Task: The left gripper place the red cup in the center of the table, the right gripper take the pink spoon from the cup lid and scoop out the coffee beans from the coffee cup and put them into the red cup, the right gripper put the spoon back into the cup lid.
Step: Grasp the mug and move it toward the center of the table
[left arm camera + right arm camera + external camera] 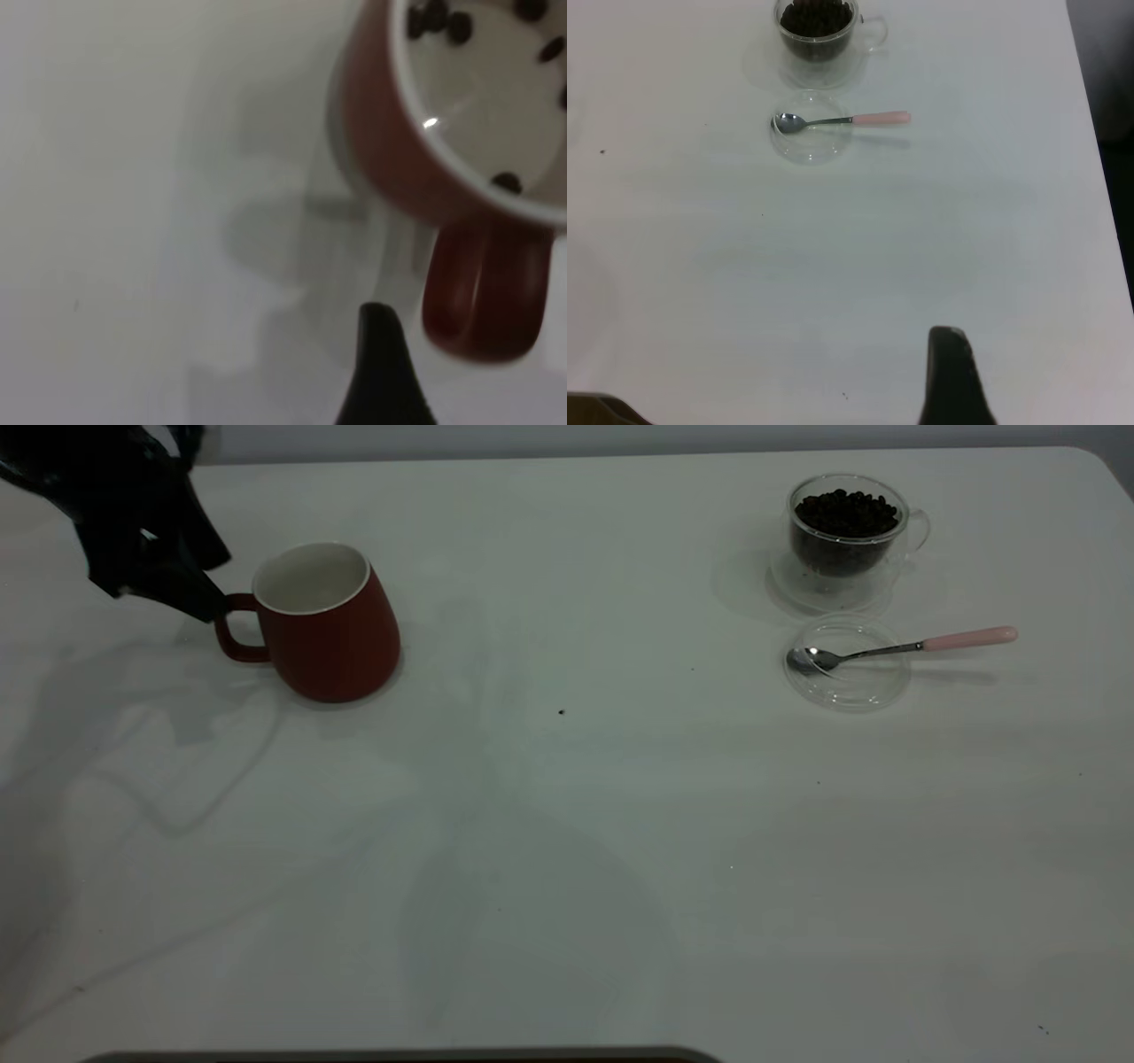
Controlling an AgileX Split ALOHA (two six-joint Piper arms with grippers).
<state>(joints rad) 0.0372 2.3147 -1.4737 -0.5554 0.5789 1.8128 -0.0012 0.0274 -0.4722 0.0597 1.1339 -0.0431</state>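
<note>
You have a plain white table (567, 850) in front of you, with faint shadows running across its middle. At its left side stands the red cup (330, 624), upright, its handle turned toward the left gripper (190, 589). That gripper sits low and just beside the handle; its fingers are parted, and you cannot tell whether it touches the handle. Your left wrist view shows a few dark coffee beans (440, 19) lying on the cup's pale inside.

Over on the right side, well apart from the red cup, stands the glass coffee cup (846, 536), full of dark beans. Just in front of it lies the clear cup lid (846, 669), and the pink spoon (904, 646) rests with its bowl in the lid and its pink handle reaching out past the rim to the right.

The right gripper (952, 376) appears only as one dark fingertip in its own wrist view, well back from the spoon and lid; you cannot tell whether it is open or closed.
</note>
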